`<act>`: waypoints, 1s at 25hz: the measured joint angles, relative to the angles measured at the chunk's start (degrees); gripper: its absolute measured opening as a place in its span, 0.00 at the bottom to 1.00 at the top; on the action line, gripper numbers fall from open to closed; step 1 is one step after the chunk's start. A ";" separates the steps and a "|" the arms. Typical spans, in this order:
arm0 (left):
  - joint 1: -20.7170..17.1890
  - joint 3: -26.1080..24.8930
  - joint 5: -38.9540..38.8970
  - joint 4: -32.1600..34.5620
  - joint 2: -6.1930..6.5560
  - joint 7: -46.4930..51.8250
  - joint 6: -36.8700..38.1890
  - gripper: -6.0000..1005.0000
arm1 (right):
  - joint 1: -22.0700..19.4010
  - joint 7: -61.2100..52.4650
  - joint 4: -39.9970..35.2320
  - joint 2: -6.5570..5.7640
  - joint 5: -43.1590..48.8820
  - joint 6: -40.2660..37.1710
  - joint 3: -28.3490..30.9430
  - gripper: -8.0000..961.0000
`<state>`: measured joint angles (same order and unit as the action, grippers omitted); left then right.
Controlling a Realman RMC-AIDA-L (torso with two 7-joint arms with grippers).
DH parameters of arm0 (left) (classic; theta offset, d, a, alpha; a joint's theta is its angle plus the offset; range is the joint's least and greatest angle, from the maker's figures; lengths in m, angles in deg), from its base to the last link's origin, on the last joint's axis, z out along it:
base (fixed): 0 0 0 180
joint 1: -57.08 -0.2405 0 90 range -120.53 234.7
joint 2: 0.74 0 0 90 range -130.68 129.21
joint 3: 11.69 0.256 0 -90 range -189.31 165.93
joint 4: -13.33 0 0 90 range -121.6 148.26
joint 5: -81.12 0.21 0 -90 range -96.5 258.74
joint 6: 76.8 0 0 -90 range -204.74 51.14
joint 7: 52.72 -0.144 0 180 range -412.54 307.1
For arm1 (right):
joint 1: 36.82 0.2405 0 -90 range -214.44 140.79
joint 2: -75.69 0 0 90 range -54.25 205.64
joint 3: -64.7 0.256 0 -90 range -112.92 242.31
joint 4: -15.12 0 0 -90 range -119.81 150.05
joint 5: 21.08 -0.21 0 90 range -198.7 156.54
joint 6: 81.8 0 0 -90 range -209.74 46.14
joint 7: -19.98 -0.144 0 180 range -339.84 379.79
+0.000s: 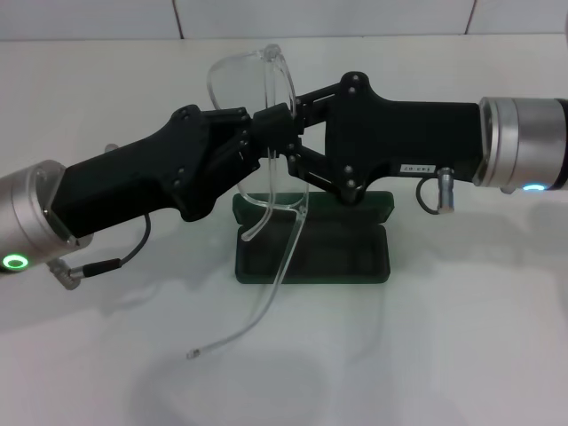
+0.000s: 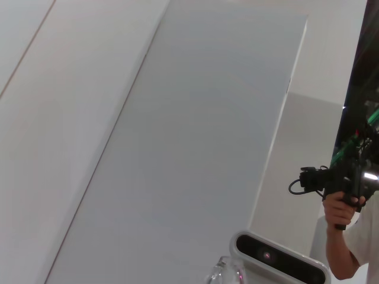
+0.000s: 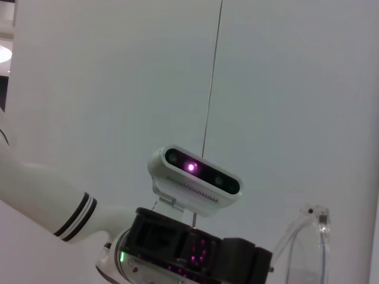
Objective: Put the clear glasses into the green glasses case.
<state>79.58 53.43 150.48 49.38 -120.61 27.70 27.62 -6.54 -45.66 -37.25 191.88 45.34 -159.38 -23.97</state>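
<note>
In the head view the clear glasses [image 1: 251, 75] hang in the air above the table, lens uppermost, with one long arm trailing toward the front. My left gripper [image 1: 254, 133] comes in from the left and my right gripper [image 1: 287, 138] from the right. They meet fingertip to fingertip partway down the glasses, each shut on the frame. Directly beneath lies the green glasses case [image 1: 311, 257], open with its dark lining up. A bit of the clear glasses [image 2: 225, 274] shows in the left wrist view, and the clear glasses [image 3: 308, 244] also appear in the right wrist view.
The white table [image 1: 461, 337] surrounds the case. Both wrist views look at white walls and the other arm's wrist camera [image 3: 195, 177]. A person holding a camera rig [image 2: 344, 198] stands at the side in the left wrist view.
</note>
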 joint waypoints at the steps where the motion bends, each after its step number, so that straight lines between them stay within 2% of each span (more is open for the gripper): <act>1: 0.00 0.00 0.01 -0.02 0.00 0.00 0.00 0.04 | -0.06 0.03 0.00 0.00 -0.03 -0.07 -0.02 0.13; 10: 0.63 0.00 -0.18 -2.59 0.00 -1.59 -0.02 0.04 | -0.32 0.57 0.03 0.00 -0.63 -0.48 -0.79 0.13; 25: 0.51 -0.11 -0.31 -2.83 0.04 -2.19 -0.03 0.04 | -0.49 0.89 0.26 0.00 -0.67 -0.57 -1.04 0.13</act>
<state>80.09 53.32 150.17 46.55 -120.57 25.51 27.60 -7.02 -44.77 -36.99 191.89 44.67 -159.95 -25.02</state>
